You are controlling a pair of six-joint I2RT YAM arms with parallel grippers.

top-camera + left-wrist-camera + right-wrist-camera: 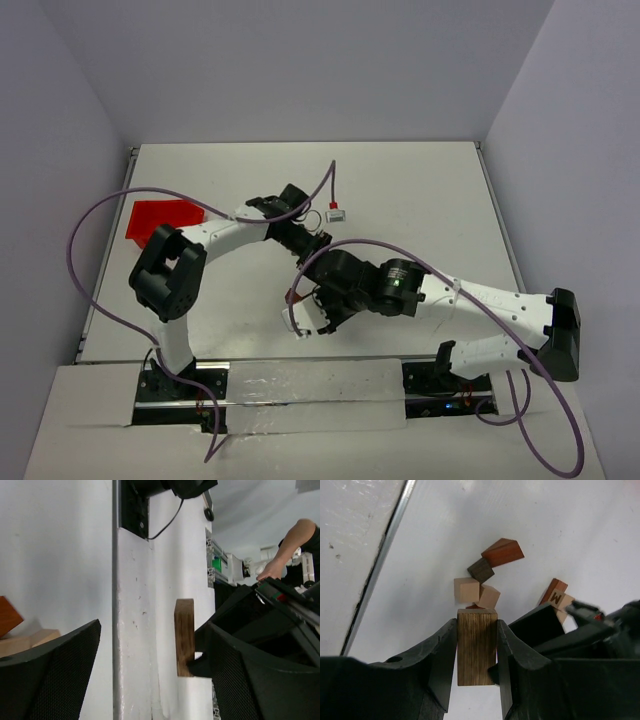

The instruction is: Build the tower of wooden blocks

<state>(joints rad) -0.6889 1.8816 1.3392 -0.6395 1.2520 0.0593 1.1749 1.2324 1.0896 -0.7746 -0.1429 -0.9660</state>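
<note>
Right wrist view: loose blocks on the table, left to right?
Pale tan cube → dark brown cube → reddish wedge → block marked M. Left out: second tan cube and the bar in the right hand, both overlap these.

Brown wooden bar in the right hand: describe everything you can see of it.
The bar is a short, square-edged piece of brown, streaky-grained wood. The right hand is shut on it, one finger against each long side, its far end pointing at the loose blocks on the white table. What its end touches is unclear.
</note>
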